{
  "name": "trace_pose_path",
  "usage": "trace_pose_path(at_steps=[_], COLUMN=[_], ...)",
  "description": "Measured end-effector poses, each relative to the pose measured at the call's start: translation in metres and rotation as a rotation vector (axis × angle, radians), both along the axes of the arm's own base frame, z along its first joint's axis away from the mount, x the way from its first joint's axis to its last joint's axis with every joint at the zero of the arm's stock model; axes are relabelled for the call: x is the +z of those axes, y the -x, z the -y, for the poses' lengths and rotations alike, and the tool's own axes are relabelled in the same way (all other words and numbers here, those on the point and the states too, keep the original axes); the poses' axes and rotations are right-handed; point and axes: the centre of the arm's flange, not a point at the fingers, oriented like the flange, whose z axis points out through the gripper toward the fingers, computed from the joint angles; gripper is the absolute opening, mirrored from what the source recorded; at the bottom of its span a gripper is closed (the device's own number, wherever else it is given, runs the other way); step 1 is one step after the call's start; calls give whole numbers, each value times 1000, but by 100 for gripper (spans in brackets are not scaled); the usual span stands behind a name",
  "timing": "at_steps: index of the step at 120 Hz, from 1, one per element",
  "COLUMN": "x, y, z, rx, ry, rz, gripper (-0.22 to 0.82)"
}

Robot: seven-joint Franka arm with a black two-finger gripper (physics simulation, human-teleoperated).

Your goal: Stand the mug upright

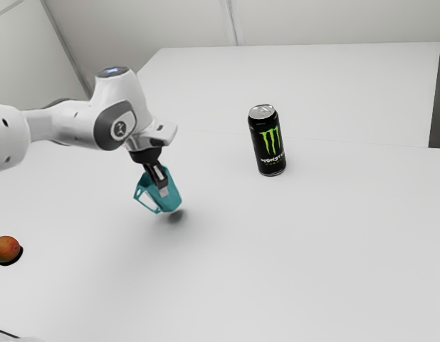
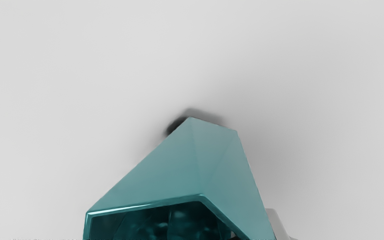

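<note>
A round orange-red fruit (image 1: 5, 249) lies on the smooth white table (image 1: 277, 249), nearer the exterior camera than the faceted teal mug (image 1: 171, 196) and to the exterior view's left of it. The upright black cylindrical can (image 1: 268, 142) with green markings stands apart, to the mug's right there. The mug tilts, base low by the table, mouth toward the hand. The black two-finger gripper (image 1: 161, 187) is clamped on it.

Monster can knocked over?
No, in the exterior view the black can stands on its base on the white table, silver lid up.
</note>
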Motion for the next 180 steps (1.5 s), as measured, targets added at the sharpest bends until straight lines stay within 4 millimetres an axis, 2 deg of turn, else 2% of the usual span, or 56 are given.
trace_pose_path(at_steps=[43, 74, 92, 120, 137, 156, 171, 180], x=[-20, -37, -41, -42, -42, -36, -21, -3], y=[16, 20, 20, 20, 21, 22, 24, 26], z=[20, 21, 21, 30, 31, 37, 46, 49], rx=[127, 200, 231, 253, 269, 272, 265, 272], ry=[-34, -25, -20, -16, -14, -23, -44, -63], rz=[-22, -56, -65, -70, -72, -60, -35, -13], gripper=[-18, -17, -17, -11, 1, 26, 41, 47])
